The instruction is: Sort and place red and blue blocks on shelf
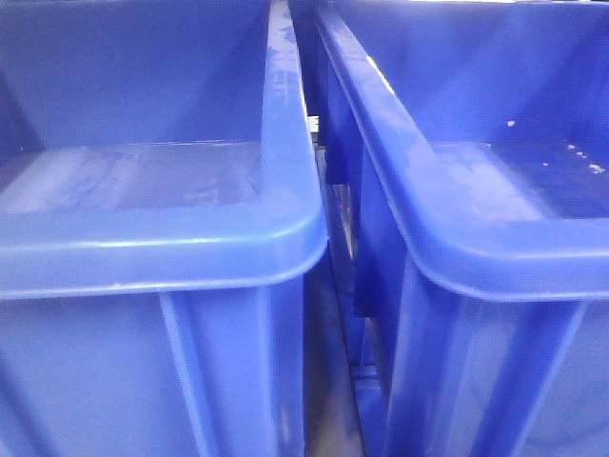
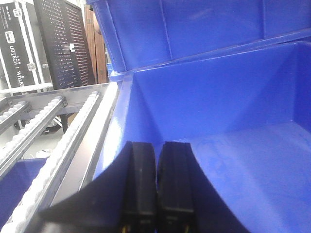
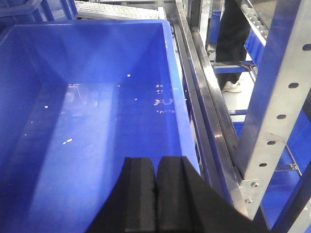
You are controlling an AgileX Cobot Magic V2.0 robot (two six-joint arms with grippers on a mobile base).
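No red or blue blocks show in any view. In the left wrist view my left gripper (image 2: pixel 156 145) is shut with its black pads together and nothing between them, above the near left corner of a large blue bin (image 2: pixel 218 97). My right gripper (image 3: pixel 156 160) is also shut and holds nothing, hanging over the near edge of another blue bin (image 3: pixel 171 73) whose floor carries only white specks. The shelf shows as a grey perforated upright post (image 3: pixel 277 97) on the right and as roller rails (image 2: pixel 48 126) on the left.
The front view is filled by the two blue bins, left rim (image 1: pixel 190 248) and right rim (image 1: pixel 495 248), with a narrow gap between them. Black equipment cases (image 2: pixel 19 43) stand behind the rails. A person's legs (image 3: pixel 233 43) stand beyond the shelf.
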